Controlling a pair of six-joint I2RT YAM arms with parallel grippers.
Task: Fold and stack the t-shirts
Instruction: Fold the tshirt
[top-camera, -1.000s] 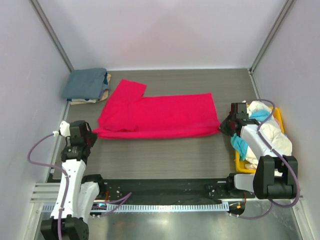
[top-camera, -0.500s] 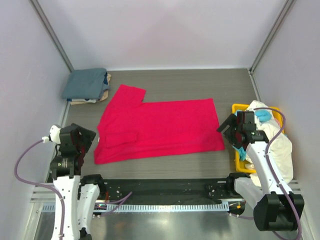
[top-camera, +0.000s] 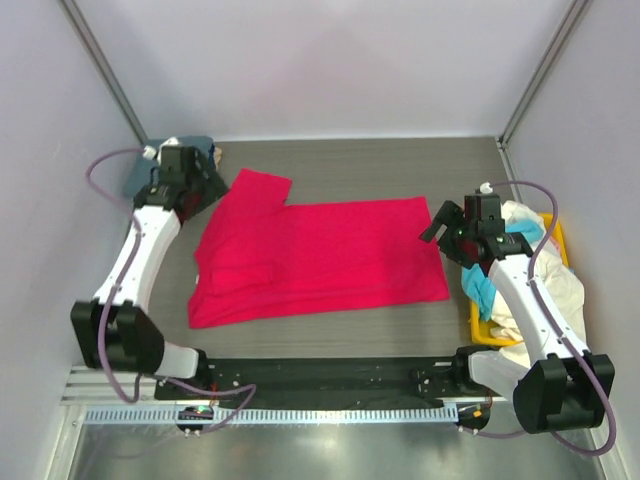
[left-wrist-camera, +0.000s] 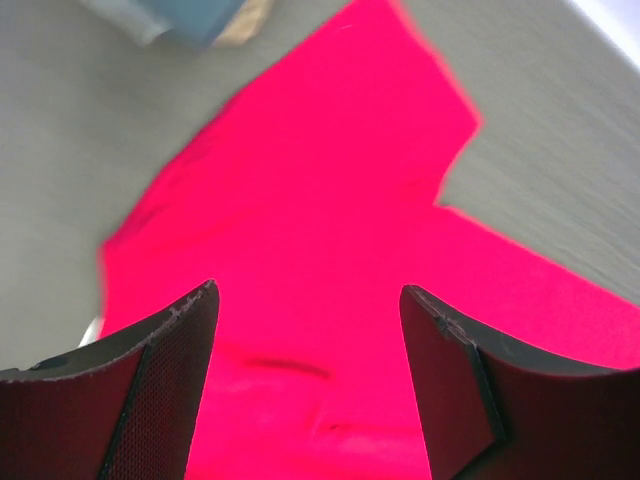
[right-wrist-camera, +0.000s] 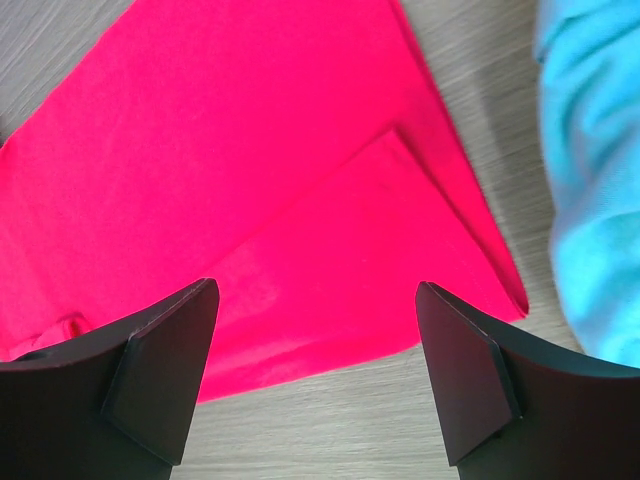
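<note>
Lying spread on the grey table (top-camera: 350, 165) is the red shirt (top-camera: 315, 255), mostly flat. One sleeve points to its far-left side and a folded-over flap sits at its near-left side. The right wrist view shows a second layer of cloth along its right edge.

Off the red shirt's far-left sleeve is a folded pile: a blue-grey shirt (top-camera: 140, 172) on top with a tan shirt (top-camera: 214, 157) edge showing under it. The left arm crosses over this pile and hides a good part of it.

The left end effector (left-wrist-camera: 308, 295) is above the red shirt's far-left sleeve area. Its jaws are spread wide with nothing between them and only red cloth below. The fingers (left-wrist-camera: 150, 380) do not touch the cloth.

The right end effector (right-wrist-camera: 315, 288) is over the red shirt's right edge near the corner. Its jaws are also wide apart and it holds nothing. It does not touch the cloth.

To the right of the red shirt is a yellow bin (top-camera: 478, 326) at the table edge. It holds a heaped white shirt (top-camera: 548, 270) spilling over the rim and a crumpled cyan shirt (top-camera: 483, 285) on the side nearest the red shirt. The right arm passes over the bin's left side and covers part of both.
</note>
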